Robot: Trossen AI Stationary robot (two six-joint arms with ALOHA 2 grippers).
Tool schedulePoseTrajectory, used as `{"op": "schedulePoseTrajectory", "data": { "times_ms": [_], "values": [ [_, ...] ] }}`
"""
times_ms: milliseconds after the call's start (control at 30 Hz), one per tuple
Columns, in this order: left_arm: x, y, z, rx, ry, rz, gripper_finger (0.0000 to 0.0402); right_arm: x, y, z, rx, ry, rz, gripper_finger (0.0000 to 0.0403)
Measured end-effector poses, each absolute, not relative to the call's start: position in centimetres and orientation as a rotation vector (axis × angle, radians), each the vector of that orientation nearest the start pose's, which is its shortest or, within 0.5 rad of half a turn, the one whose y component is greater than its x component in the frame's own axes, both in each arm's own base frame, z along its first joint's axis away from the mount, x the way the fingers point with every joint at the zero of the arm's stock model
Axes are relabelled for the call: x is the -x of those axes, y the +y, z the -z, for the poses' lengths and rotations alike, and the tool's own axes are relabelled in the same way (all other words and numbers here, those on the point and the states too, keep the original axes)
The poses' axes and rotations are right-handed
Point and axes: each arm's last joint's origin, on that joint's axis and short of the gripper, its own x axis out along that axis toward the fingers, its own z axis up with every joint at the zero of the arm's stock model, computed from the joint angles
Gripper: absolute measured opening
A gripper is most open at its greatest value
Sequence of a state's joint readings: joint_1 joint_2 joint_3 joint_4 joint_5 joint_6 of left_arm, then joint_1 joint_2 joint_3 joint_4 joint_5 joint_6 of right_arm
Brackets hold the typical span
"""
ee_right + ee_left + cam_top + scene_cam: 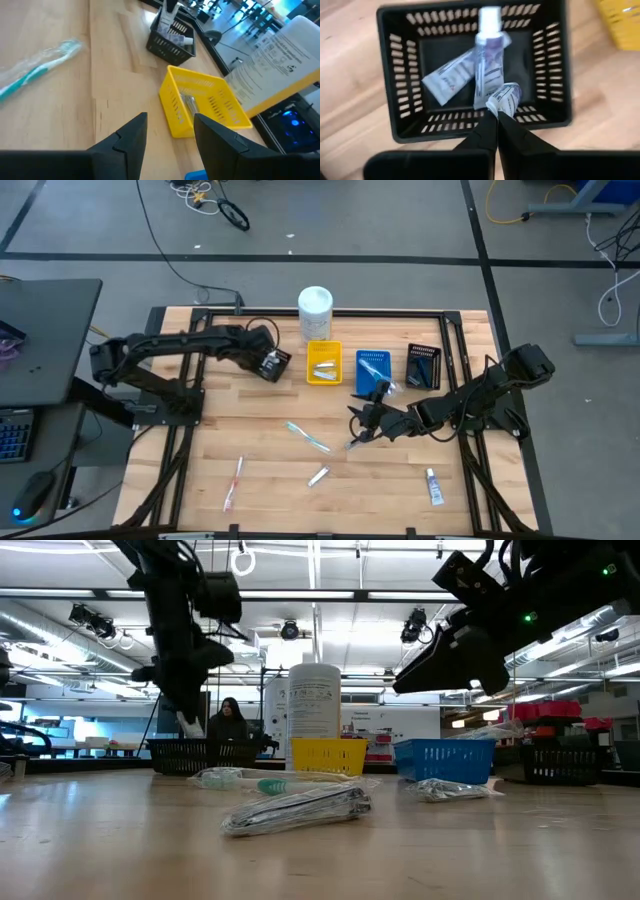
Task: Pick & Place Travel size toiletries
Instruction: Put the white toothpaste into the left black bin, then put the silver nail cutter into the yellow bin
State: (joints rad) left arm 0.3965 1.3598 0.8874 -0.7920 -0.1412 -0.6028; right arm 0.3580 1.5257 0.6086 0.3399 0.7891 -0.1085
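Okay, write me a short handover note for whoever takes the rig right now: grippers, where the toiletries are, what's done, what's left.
Left gripper: jaws shut on a white tube, held over the left black basket, which already has two tubes in it.
Right gripper: jaws open, empty, above mid-table.
Done: sachets in the yellow basket; items in the blue basket.
Left on the table: teal toothbrush, pink toothbrush, sachet, tube.

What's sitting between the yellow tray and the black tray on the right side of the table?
The blue tray sits between the yellow tray and the right-hand black tray, in a row along the table's far side. The high view shows it best.
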Motion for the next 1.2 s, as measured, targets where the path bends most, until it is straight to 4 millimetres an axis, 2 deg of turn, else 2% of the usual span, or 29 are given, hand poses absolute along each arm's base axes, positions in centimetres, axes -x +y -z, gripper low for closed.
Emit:
{"op": "schedulePoseTrajectory", "data": {
  "times_ms": [233, 467, 600, 833, 1200],
  "values": [
    [-20.7, 11.6, -20.8, 0.601, 1.103, -0.953, 0.0067, -26.9, 7.7, -16.1, 0.416, 0.514, 0.387, 0.0172],
    [-20.3, 12.3, -20.9, 0.532, 1.131, -0.927, 0.0125, -26.9, 7.8, -16.1, 0.417, 0.515, 0.381, 0.0172],
    [-20.5, 12.6, -21.0, 0.44, 1.124, -0.941, 0.0144, -26.9, 7.8, -16.1, 0.418, 0.515, 0.381, 0.0172],
    [-21.6, 13.4, -21.7, 0.371, 0.964, -0.98, 0.0142, -26.9, 7.8, -16.1, 0.418, 0.515, 0.381, 0.0172],
    [-23.2, 13.7, -23.4, 0.369, 0.696, -0.962, 0.0094, -26.9, 7.8, -16.1, 0.418, 0.514, 0.38, 0.0172]
  ]
}}
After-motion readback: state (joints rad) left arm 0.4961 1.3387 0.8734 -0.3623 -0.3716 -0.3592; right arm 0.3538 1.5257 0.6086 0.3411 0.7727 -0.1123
